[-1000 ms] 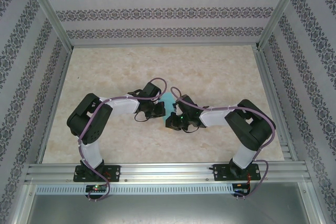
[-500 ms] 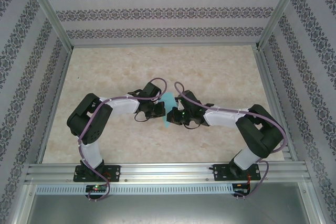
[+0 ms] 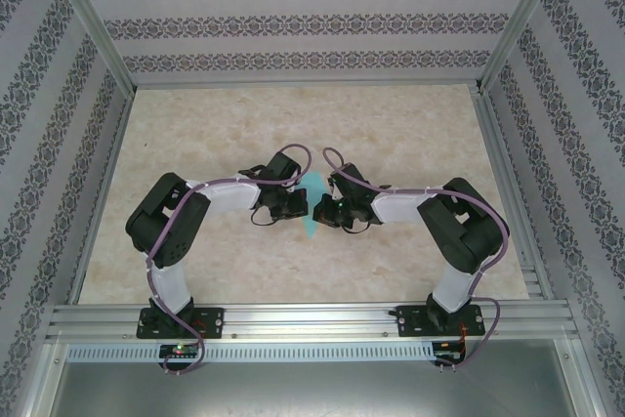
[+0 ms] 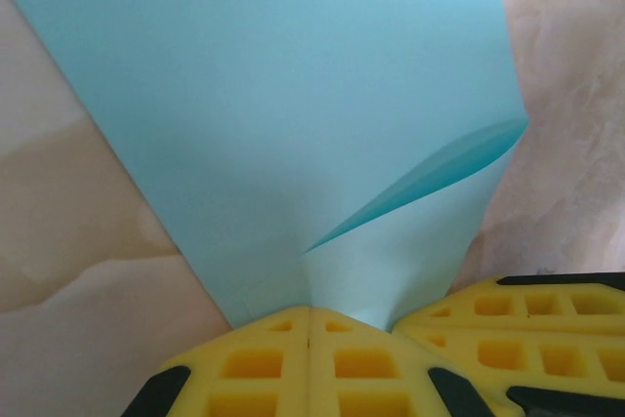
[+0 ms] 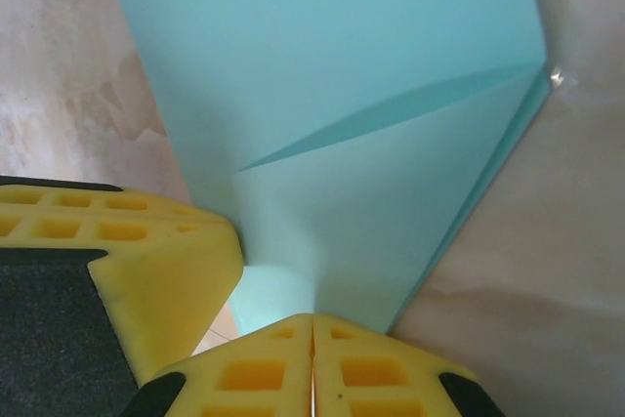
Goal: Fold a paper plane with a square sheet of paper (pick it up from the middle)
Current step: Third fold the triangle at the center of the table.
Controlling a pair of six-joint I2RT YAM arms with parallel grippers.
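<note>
The left hand (image 4: 310,327) pinches tight one creased sheet (image 4: 293,95); the right hand, shut, only presses on it.

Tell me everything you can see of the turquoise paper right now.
The paper is thin, plain turquoise and matte, already folded: one layer overlaps another and bows open along a curved edge. It sits over the middle of the table, between the arms. The left pincer and right pincer, jaws shut, are side by side: the left pinches its edge, the right only presses on it.

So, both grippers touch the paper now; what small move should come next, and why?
Probably press the sheet flat against the table: left gripper pinches it, right gripper only presses on it, and its folded flap gapes open, uncreased.
</note>
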